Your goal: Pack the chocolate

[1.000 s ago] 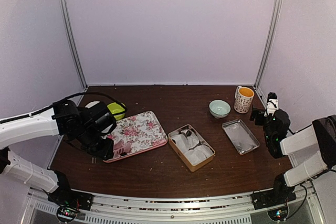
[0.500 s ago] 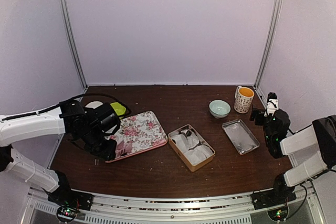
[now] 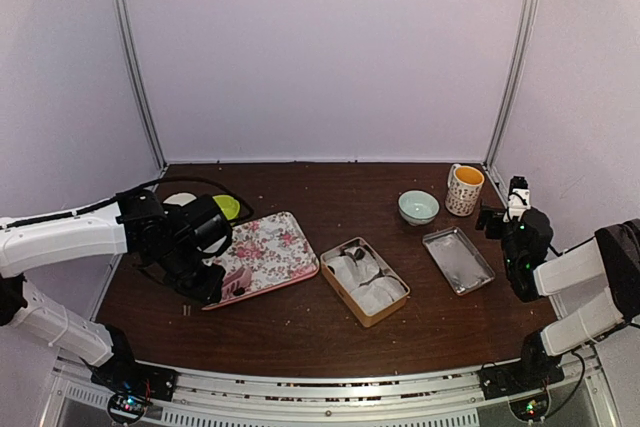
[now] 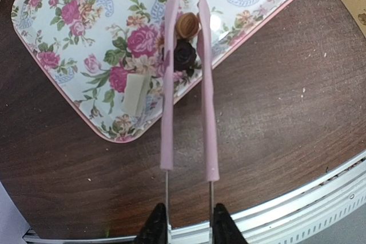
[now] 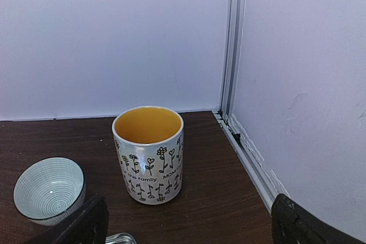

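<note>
On the floral tray (image 4: 74, 21) lie the chocolate pieces: a tan lump (image 4: 187, 24), a dark lump (image 4: 184, 54) and a pale whitish piece (image 4: 134, 92). My left gripper (image 4: 189, 221) is shut on the pink tongs (image 4: 207, 112), whose blades reach out over the tray. The tan lump sits between the tong tips and the dark lump between the blades just behind it. The same gripper (image 3: 205, 282) hangs over the tray's near-left corner. At the far right my right gripper (image 5: 189, 227) stands open and empty, facing the mug (image 5: 150, 155).
A tan box (image 3: 343, 300) lined with white paper cups stands right of the floral tray (image 3: 270, 247). Further right are a metal tray (image 3: 457, 260), a pale green bowl (image 3: 418, 207) and the mug (image 3: 465, 189). A yellow-green object (image 3: 225, 207) lies behind my left arm.
My left arm has shifted a little to the right over the floral tray, and the tong blades have drawn closer together. The right arm has not moved.
</note>
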Robot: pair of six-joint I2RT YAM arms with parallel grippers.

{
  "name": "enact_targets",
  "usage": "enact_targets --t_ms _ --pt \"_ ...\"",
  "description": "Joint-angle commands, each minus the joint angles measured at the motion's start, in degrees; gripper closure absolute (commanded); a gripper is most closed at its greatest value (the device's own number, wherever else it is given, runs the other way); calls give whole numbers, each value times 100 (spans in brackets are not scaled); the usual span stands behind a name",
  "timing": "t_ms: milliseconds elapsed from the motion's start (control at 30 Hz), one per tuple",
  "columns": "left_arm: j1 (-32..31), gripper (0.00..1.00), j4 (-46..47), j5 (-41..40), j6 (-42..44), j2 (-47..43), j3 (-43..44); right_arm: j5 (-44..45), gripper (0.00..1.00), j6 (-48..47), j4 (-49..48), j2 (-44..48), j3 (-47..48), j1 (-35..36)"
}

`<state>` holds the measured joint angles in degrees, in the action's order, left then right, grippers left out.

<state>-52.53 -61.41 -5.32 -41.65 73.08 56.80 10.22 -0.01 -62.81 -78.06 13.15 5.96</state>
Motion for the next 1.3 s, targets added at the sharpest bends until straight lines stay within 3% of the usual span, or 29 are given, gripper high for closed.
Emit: enact_targets --t_ms 0,500,800,1267 --pt "33 75 87 6 46 -18 160 -30 0 10 -12 15 79 -51" --pt "33 76 7 -294 46 -305 559 -33 0 11 -12 19 78 -51" --pt "33 67 74 -319 107 105 590 -35 0 10 -8 19 83 -49" --pt "33 65 432 -142 112 402 363 -29 0 17 -15 17 83 -51"
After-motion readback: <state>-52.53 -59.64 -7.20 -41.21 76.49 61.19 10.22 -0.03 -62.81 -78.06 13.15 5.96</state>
